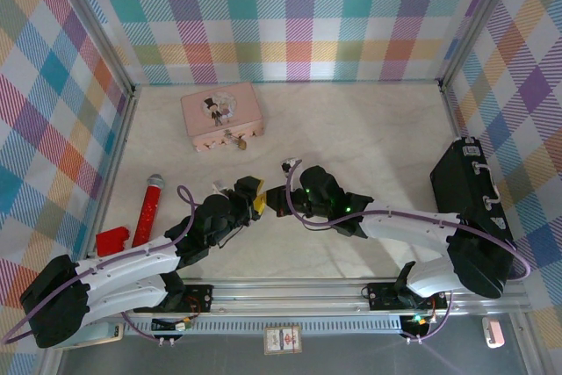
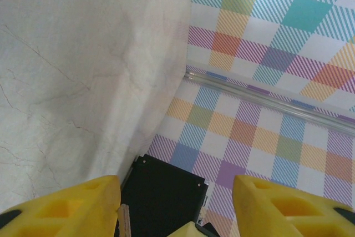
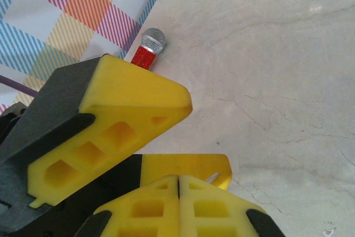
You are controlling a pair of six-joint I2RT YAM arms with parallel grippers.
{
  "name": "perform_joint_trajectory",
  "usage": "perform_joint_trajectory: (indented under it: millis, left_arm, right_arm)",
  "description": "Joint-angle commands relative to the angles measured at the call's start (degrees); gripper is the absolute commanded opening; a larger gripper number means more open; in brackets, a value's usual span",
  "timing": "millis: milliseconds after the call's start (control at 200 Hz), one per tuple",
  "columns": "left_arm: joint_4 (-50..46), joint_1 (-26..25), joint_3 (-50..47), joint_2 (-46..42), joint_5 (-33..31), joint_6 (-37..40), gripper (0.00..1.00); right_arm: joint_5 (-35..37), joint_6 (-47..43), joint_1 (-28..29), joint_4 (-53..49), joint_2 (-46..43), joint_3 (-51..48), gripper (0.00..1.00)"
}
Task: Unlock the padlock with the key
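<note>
Padlock (image 1: 237, 140) lies at eleven o'clock from the two meeting grippers, just beside the near edge of the pink case (image 1: 221, 111). We see the right gripper (image 3: 178, 177) pinched tight, the key (image 3: 213, 177) a grey sliver at its tips. The left gripper (image 2: 175, 184) stands apart around those tips, gripping nothing.

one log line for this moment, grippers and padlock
left gripper open | right gripper shut | tips close together mid-table | padlock beside pink case, untouched
</note>
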Motion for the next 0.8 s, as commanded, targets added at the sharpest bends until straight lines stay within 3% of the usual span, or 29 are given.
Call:
perform_joint_trajectory:
  millis: [0, 275, 790]
  left_arm:
    - [-0.74, -0.58, 0.31, -0.61, -0.43, 1.05, 0.62]
    - [0.86, -0.65, 0.16, 0.81, 0.97, 0.51, 0.77]
    - [3.22, -0.63, -0.43, 1.85, 0.79, 0.5, 0.8]
  right_arm:
    - [1.41, 1.8, 0.57, -1.72, 0.03, 1.56, 0.0]
    - [-0.85, 2.76, 0.51, -0.39, 4.51, 6.14, 0.0]
    - [-4.55, 4.94, 0.52, 2.15, 6.41, 6.11, 0.0]
